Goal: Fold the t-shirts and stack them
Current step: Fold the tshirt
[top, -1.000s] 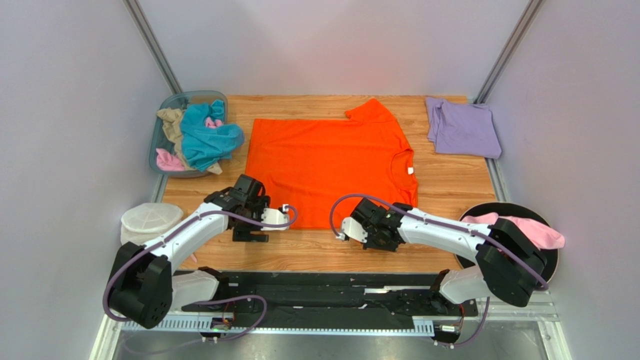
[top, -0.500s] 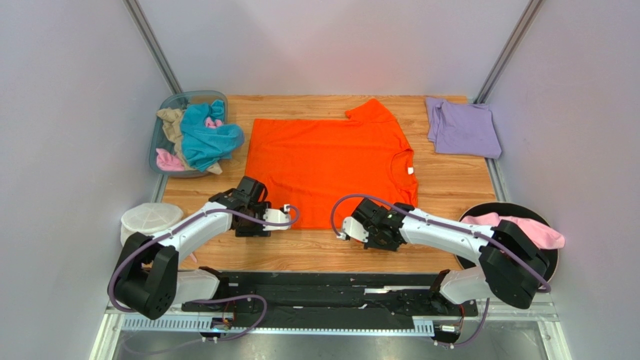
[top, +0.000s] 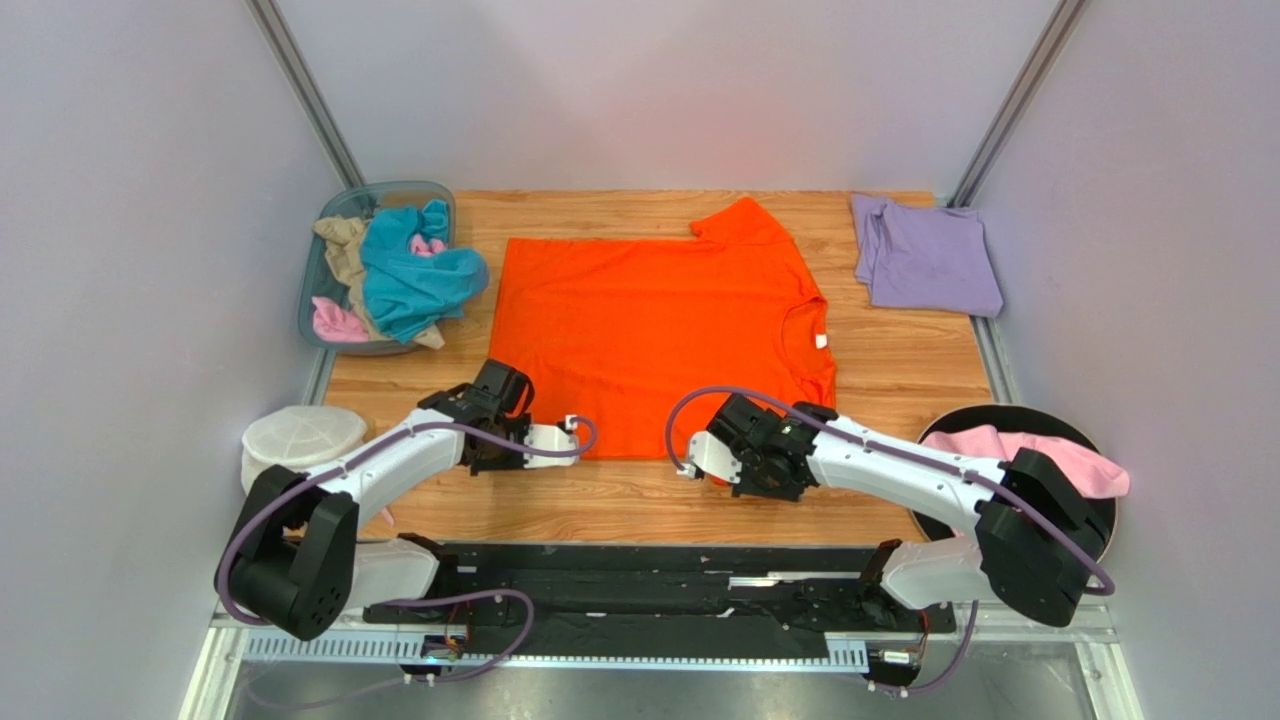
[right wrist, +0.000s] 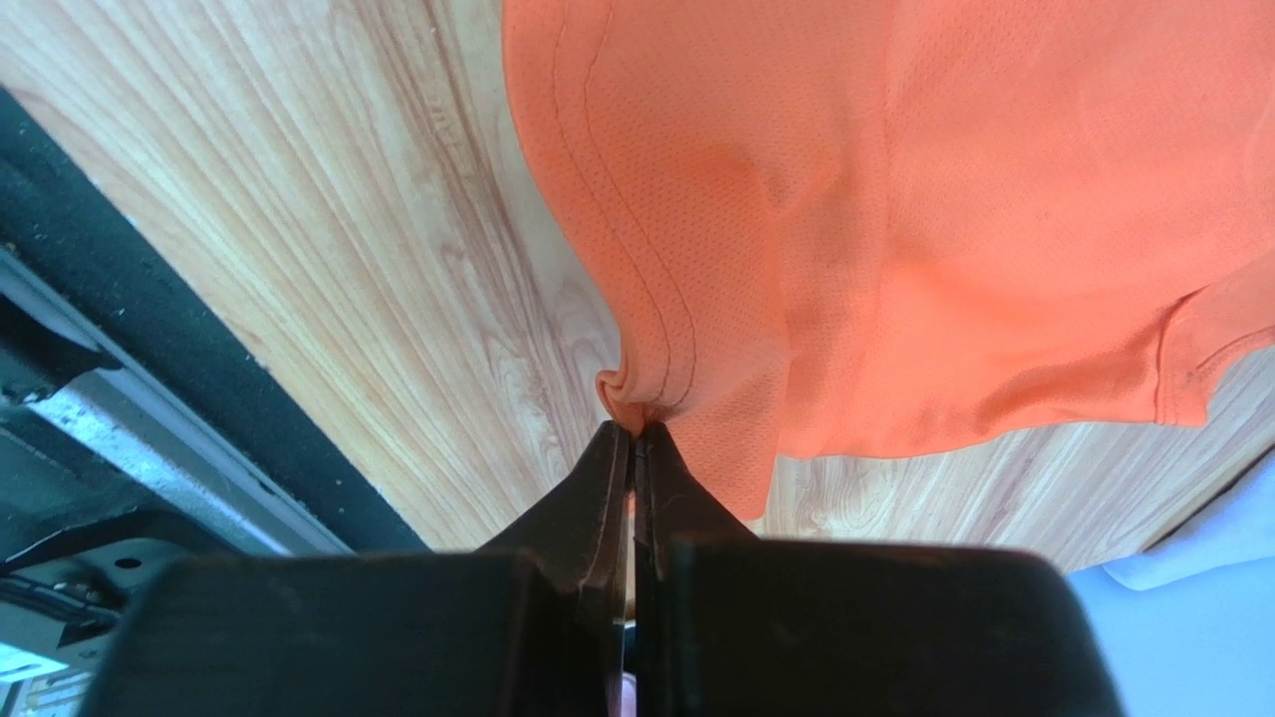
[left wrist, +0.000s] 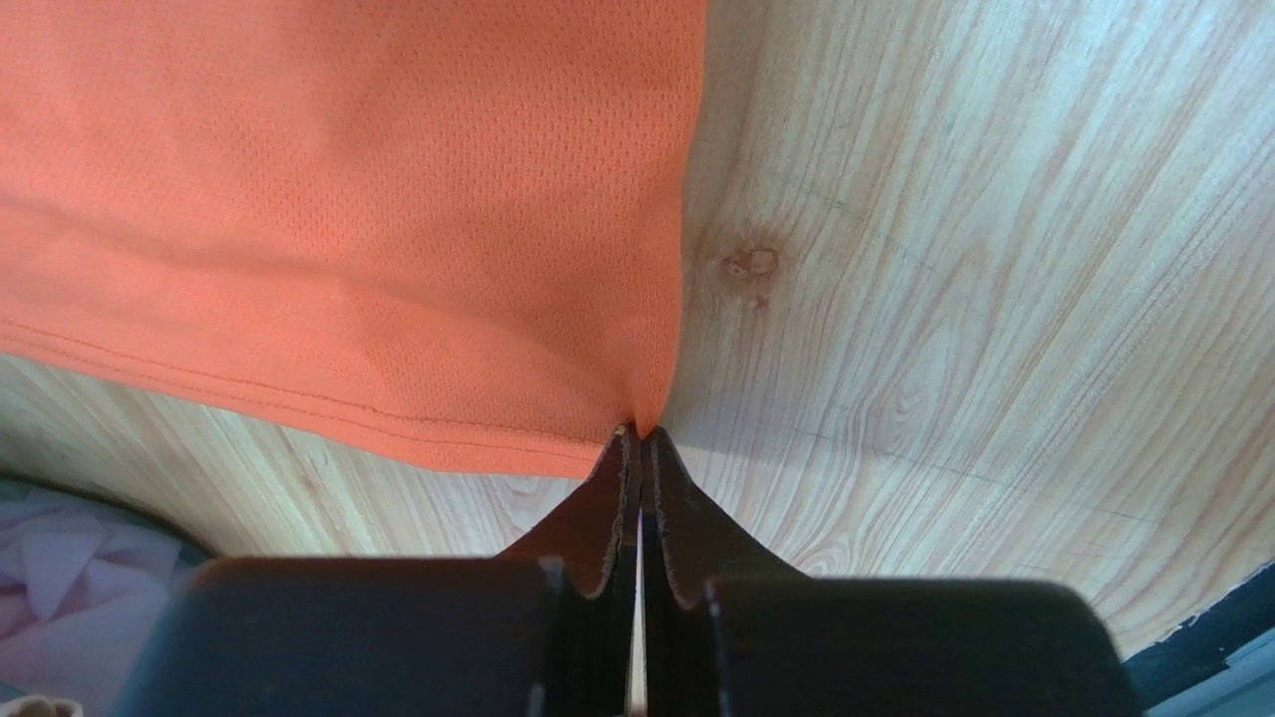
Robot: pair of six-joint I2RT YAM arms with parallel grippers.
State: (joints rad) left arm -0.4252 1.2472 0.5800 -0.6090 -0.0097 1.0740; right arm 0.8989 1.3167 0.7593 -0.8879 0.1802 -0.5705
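Both left end effector (left wrist: 639, 436) and right end effector (right wrist: 630, 430) pinch the orange shirt (top: 646, 323) at its near edge; the fold likely needs them lifted rearward together.

Overhead from behind arms; wrist views close, sharing orange t-shirt (top: 646, 323).

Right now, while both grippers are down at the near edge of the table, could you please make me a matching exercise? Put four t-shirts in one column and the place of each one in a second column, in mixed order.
Column 1
1. orange t-shirt
2. lavender t-shirt
3. teal t-shirt
4. pink t-shirt

Column 2
A. in the basket at the far left corner
B. on the black round dish at the near right
C. spread flat on the middle of the table
D. folded at the far right corner

Pairs: 1-C, 2-D, 3-A, 4-B
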